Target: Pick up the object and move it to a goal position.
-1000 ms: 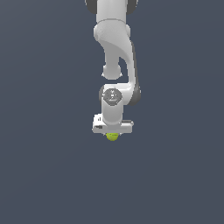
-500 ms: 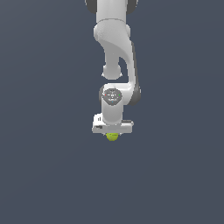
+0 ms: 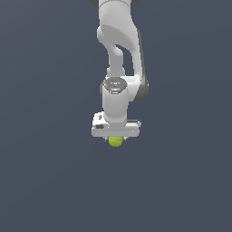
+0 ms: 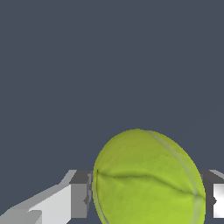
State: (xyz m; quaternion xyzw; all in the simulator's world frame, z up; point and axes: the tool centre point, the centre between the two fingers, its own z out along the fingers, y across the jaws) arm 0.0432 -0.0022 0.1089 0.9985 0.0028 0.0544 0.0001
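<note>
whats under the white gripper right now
A yellow-green tennis ball sits directly beneath the gripper, between its fingers. The ball's upper part is covered by the gripper body; only plain grey ground shows below.

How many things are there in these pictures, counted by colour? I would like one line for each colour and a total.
Yellow-green: 1, the tennis ball, sitting between the two jaws in the wrist view
White: 1, the robot arm with its gripper
Total: 2
</note>
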